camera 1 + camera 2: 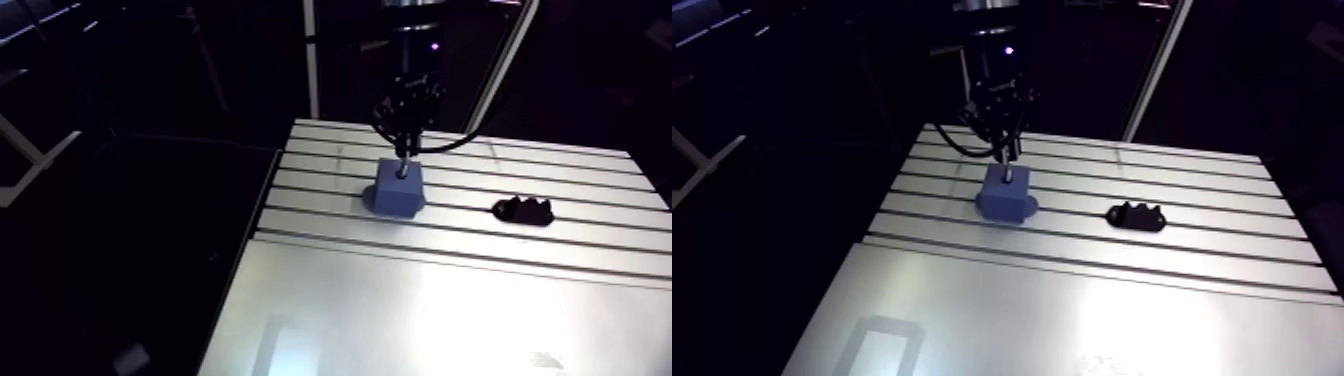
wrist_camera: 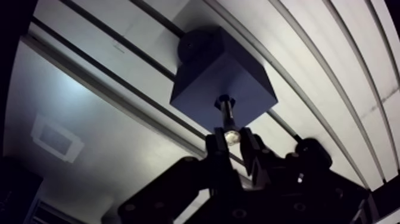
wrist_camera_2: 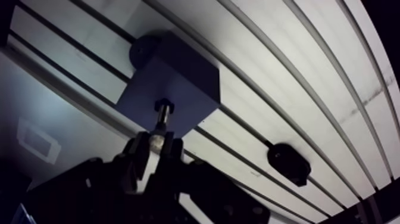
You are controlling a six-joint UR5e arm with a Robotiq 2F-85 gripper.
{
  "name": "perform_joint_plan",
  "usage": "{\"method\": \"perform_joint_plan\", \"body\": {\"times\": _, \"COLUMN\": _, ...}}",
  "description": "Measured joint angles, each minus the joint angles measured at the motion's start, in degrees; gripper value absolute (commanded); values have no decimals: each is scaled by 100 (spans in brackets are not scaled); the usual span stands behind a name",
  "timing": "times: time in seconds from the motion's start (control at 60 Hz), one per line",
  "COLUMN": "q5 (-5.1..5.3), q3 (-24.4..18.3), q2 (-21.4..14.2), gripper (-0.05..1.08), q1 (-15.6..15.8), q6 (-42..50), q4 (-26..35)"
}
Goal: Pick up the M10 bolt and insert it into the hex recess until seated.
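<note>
Pinching bolt [image 2: 227, 116] in jaws, lower end at blue block [image 2: 202, 71] top face.

bright glare on the slotted aluminium table [image 1: 450, 290], dim surroundings.

Arm view: the blue cube-shaped plastic block [image 1: 398, 192] sits on the slotted aluminium table [image 1: 420, 300], upper centre of frame. The black two-finger gripper [image 1: 403, 150] is directly above it. Between them stands the slim steel M10 bolt [image 2: 227, 116], its lower end at the block's top face. Right of the block, well apart, lies a small black lumpy part [image 1: 523, 211].
</note>
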Motion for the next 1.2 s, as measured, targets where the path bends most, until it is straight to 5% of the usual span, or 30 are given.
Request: {"method": "perform_joint_plan", "body": {"times": 1.2, "q5": -2, "q3": -24, "q2": 96, "gripper": 107, "q1": 0, "q6": -8, "q4": -33}}
